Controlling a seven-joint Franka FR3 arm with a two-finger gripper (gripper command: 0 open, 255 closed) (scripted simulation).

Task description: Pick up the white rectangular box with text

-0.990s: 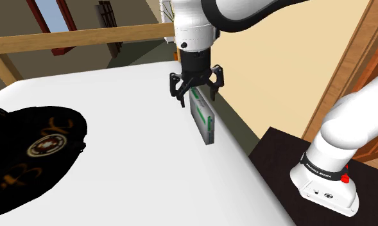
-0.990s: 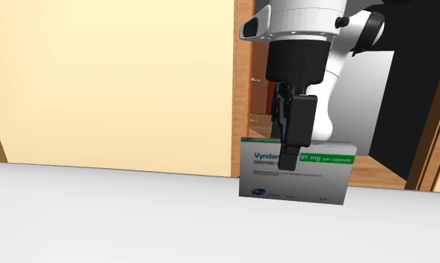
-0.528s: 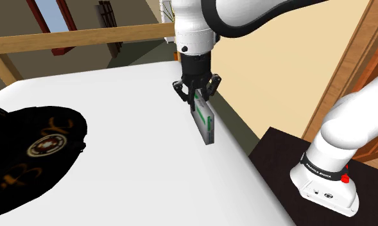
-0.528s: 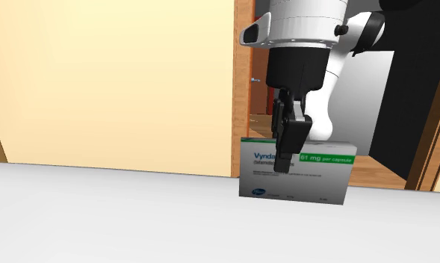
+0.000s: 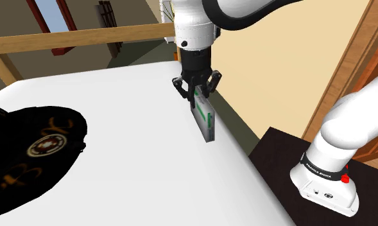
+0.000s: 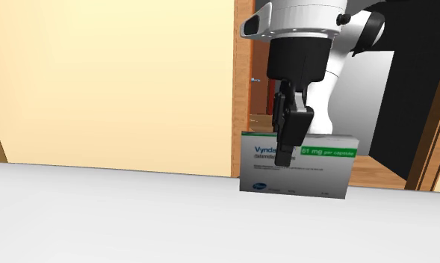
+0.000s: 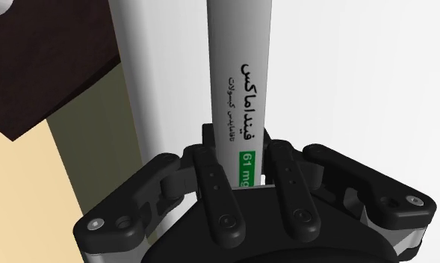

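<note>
— Gripping where, and why there?
— Squeezing the all-black pincer [image 5: 197,96] across the narrow thickness of the white rectangular box with green stripe and text [image 5: 207,122], probably being the only span fitting.
— Now where?
— Held edge-up just above the edge of the white desk [image 5: 129,160] nearest the dark stand [image 5: 280,151].

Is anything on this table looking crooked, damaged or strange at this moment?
Nothing stands out. The white rectangular box with green stripe and text is upright on edge, undamaged, clasped by the black end effector near the white table's edge. Its slight slant in the second exterior view matches the table line, so it is the camera's.
</note>
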